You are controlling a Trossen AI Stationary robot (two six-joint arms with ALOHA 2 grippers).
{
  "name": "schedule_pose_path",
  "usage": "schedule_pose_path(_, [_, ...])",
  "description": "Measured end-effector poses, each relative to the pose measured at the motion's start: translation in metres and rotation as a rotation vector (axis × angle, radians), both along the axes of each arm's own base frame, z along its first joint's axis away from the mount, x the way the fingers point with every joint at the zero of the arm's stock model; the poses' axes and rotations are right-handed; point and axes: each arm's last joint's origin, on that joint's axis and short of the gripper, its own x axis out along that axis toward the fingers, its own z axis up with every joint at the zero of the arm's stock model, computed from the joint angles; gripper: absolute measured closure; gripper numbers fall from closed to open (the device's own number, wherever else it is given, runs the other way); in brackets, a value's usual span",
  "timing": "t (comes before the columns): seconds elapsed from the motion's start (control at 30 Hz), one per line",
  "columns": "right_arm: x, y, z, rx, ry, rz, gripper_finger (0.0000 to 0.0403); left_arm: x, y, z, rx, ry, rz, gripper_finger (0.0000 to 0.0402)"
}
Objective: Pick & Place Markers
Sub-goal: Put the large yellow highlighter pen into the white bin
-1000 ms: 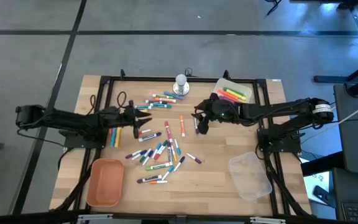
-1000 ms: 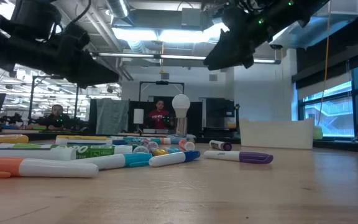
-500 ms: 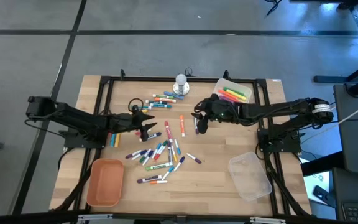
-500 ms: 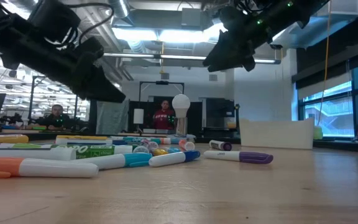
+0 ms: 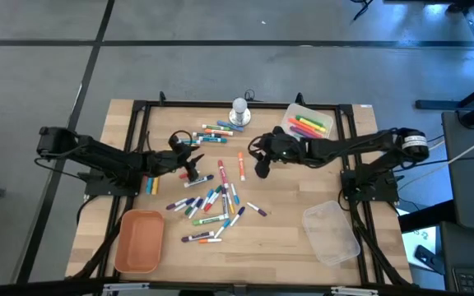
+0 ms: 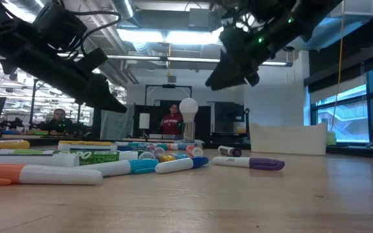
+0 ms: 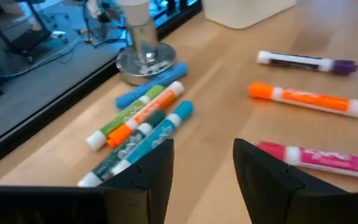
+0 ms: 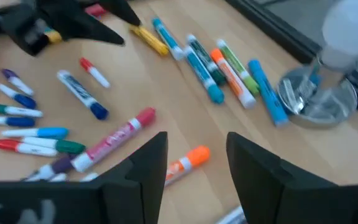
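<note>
1. While both arms hang above the tabletop (image 5: 303, 242) in the high view, the left end effector (image 5: 194, 168) sits just beside the pink marker (image 5: 221, 174), nearer than the right end effector (image 5: 262, 167); other markers (image 5: 208, 205) are scattered below it
2. Seen low, both end effectors hover clear of the markers lying flat on the tabletop
3. Left wrist view: its fingers (image 7: 157, 171) are released, gripping nothing; the pink marker (image 7: 319, 158) lies crosswise just ahead to one side
4. Right wrist view: its fingers (image 8: 145, 162) are parted and bare, with the pink marker (image 8: 114, 140) and an orange marker (image 8: 188, 160) ahead
</note>
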Motion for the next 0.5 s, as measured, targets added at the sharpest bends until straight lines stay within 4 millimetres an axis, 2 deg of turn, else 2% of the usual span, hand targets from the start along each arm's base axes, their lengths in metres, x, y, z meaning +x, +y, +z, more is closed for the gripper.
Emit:
schedule_pose_path(0.13, [-0.005, -0.004, -0.006, -0.006, 0.080, -0.006, 0.0238, 0.004, 0.028, 0.009, -0.098, -0.045, 0.012, 0.0242])
schedule_pose_path(0.27, [-0.011, -0.012, -0.008, -0.033, 0.155, -0.003, 0.0238, 0.006, 0.052, 0.012, -0.277, 0.102, -0.034, 0.0246])
schedule_pose_path(0.4, [-0.015, -0.020, -0.003, -0.061, 0.149, -0.017, 0.0238, 0.000, 0.056, 0.013, -0.377, 0.333, 0.038, 0.0246])
schedule_pose_path(0.5, [-0.017, -0.028, 0.003, -0.084, 0.126, -0.029, 0.0238, -0.004, 0.055, 0.016, -0.405, 0.431, 0.128, 0.0247])
